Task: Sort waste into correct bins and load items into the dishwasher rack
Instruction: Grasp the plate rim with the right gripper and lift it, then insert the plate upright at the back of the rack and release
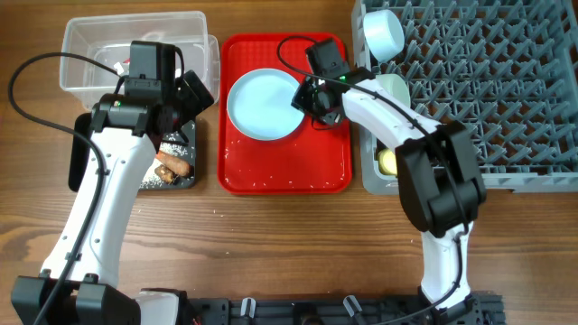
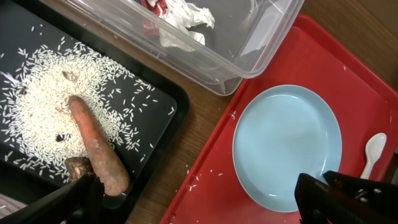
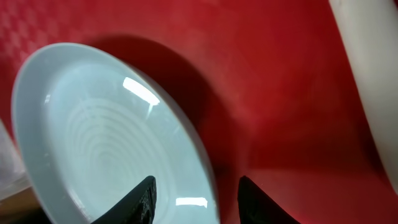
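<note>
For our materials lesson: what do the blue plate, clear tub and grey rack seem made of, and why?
Blue plate: glossy, sharp highlights, faint rings; glazed ceramic or hard plastic.
Clear tub: transparent plastic, contents show through.
Grey rack: matte moulded plastic, likely; thin grid and pegs.

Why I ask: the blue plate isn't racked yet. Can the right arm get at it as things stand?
Likely yes. The right arm's fingers straddle the rim of the plate, one over it, one over the red tray; nothing lies on the plate or blocks them.
</note>
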Available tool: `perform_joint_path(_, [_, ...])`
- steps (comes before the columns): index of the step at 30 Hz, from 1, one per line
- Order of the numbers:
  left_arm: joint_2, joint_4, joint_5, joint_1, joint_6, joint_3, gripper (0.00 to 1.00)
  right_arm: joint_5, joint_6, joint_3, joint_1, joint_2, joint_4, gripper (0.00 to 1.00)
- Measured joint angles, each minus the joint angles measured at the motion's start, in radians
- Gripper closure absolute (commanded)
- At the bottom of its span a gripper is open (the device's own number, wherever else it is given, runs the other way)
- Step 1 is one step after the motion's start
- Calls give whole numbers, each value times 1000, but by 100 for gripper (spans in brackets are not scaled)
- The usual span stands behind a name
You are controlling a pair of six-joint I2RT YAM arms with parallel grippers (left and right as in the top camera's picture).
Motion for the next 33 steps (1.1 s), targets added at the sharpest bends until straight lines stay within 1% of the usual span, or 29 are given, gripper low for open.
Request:
perform_joint_path(3, [0, 0, 0, 0, 0, 0, 0, 9, 14, 3, 8, 22, 0, 76])
perform_joint_path(7, [0, 0, 0, 0, 0, 0, 0, 13, 23, 3, 13, 28, -2, 94])
perform_joint_path(17, [0, 0, 0, 0, 0, 0, 0, 21, 23, 4, 5, 29, -3, 96])
perform_joint_path(20, [0, 0, 0, 0, 0, 0, 0, 17, -49, 8, -10, 28, 19, 96])
perform_joint_path(23, [0, 0, 0, 0, 0, 0, 0, 41, -146, 24, -24, 1, 5, 96])
perform_joint_path(25, [0, 0, 0, 0, 0, 0, 0, 96, -199, 25, -26, -50, -6, 96])
perform_joint_path(29, [0, 0, 0, 0, 0, 0, 0, 271, -291, 32, -26, -214, -10, 96])
perform_joint_path(33, [0, 0, 0, 0, 0, 0, 0, 537, -404, 56, -26, -396, 21, 96])
